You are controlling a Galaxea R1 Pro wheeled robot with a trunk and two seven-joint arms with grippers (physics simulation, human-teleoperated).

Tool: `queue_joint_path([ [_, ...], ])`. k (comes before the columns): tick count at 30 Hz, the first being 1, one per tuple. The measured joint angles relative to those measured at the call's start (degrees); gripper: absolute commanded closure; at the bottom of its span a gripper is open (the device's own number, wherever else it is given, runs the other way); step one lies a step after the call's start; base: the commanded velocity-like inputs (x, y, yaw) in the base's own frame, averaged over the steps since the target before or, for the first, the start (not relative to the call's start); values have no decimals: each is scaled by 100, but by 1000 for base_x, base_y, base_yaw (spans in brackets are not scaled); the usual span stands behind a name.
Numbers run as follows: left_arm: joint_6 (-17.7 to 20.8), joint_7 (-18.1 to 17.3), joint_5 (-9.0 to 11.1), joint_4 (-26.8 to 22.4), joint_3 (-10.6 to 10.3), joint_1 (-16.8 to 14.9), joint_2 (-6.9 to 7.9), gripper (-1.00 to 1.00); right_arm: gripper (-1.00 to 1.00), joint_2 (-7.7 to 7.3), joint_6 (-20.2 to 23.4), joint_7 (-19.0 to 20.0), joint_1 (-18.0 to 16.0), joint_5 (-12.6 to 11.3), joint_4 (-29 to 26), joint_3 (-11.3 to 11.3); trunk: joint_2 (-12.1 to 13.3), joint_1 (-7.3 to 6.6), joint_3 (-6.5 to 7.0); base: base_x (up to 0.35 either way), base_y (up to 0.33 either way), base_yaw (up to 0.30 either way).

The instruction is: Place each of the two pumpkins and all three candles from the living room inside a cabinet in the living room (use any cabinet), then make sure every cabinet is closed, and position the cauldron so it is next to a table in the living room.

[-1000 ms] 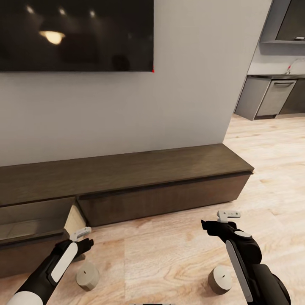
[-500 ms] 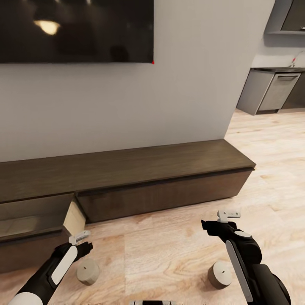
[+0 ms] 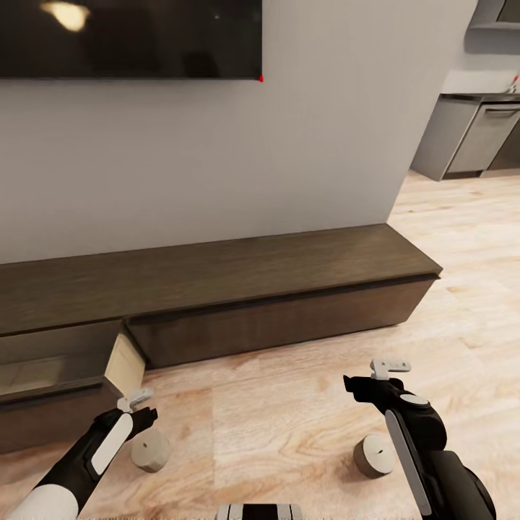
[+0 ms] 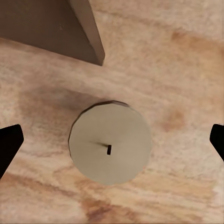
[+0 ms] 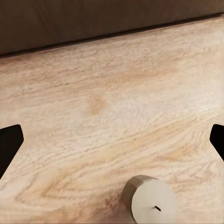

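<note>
Two tan candles stand on the wood floor in front of the long dark-brown cabinet (image 3: 274, 274). The left candle (image 3: 149, 453) lies just beneath my left gripper (image 3: 143, 417); in the left wrist view this candle (image 4: 111, 142) sits centred between the wide-apart fingertips (image 4: 9, 145), so that gripper (image 4: 112, 140) is open above it. The right candle (image 3: 374, 456) stands beside my right arm, behind my right gripper (image 3: 365, 384). The right wrist view shows the candle (image 5: 151, 200) low and off-centre, with the open gripper (image 5: 112, 140) over bare floor. No pumpkins, cauldron or table are in view.
The cabinet's left drawer (image 3: 50, 365) is pulled out, its pale side panel (image 3: 124, 365) showing and its corner (image 4: 70, 28) close to the left candle. A dark TV (image 3: 130, 36) hangs on the wall above. Grey kitchen units (image 3: 484, 137) stand far right, past open floor.
The head camera has shifted, so the TV and wall slid up and the cabinet sits higher in the picture. Both arms and candles hold nearly the same places.
</note>
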Motion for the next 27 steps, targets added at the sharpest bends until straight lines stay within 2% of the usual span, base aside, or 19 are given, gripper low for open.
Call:
queue_joint_path([
  [17,-195,-509,-2,43,10,-24,20,-100,-100,-6,0,9,1,2,0,0,-23,44,-377,0,0,0],
  [27,-222,-711,2,49,54,-18,155,-100,-100,-9,0,9,1,2,0,-5,-36,70,-598,0,0,0],
])
